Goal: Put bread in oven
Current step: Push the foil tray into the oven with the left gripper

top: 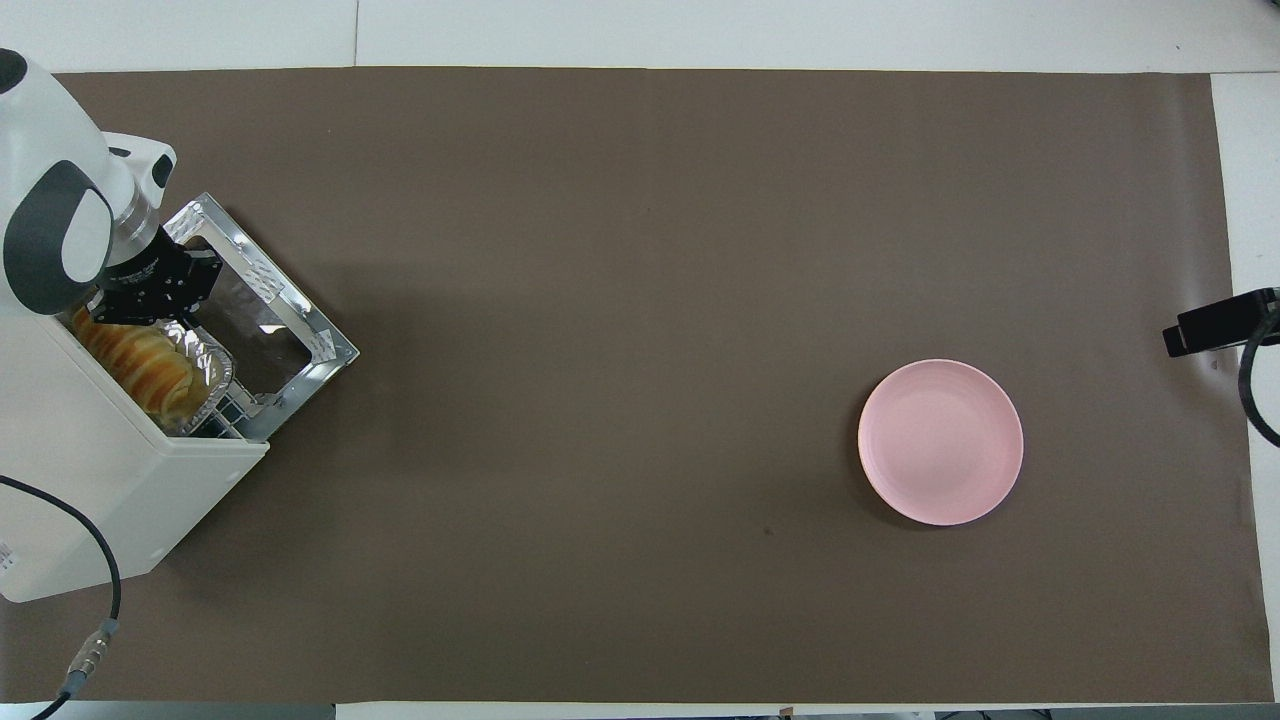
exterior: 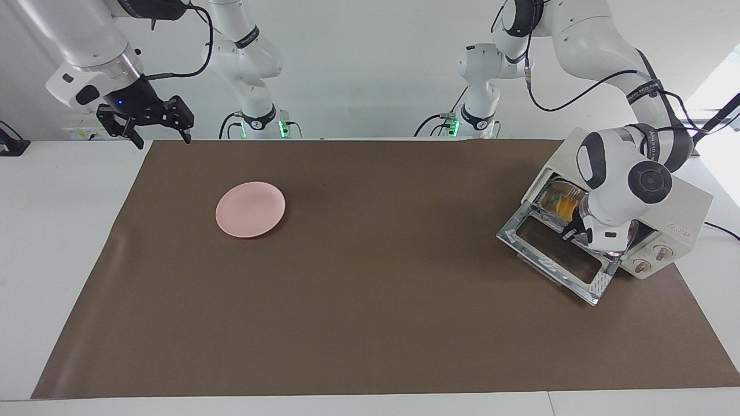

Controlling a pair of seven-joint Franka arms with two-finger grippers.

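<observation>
The bread (top: pixel 140 360) lies in a crinkled foil tray (top: pixel 216 366) on the wire rack just inside the mouth of the cream-white oven (top: pixel 90 470), at the left arm's end of the table. The oven's glass door (top: pixel 270 320) is dropped flat onto the mat. My left gripper (top: pixel 148 300) is shut on the rim of the foil tray at the middle of its long side, low over the inner edge of the door. In the facing view the left wrist hides most of that gripper (exterior: pixel 572 229), and the bread (exterior: pixel 559 202) shows inside the oven (exterior: pixel 682 202). My right gripper (exterior: pixel 162 138) waits open and empty, raised over the table's edge at the right arm's end.
A round pink plate (exterior: pixel 250 208) sits on the brown mat (exterior: pixel 370 323) toward the right arm's end, with nothing on it. The oven's cable (top: pixel 100 590) trails off toward the left arm's end of the table. The right gripper (top: pixel 1215 322) shows only partly in the overhead view.
</observation>
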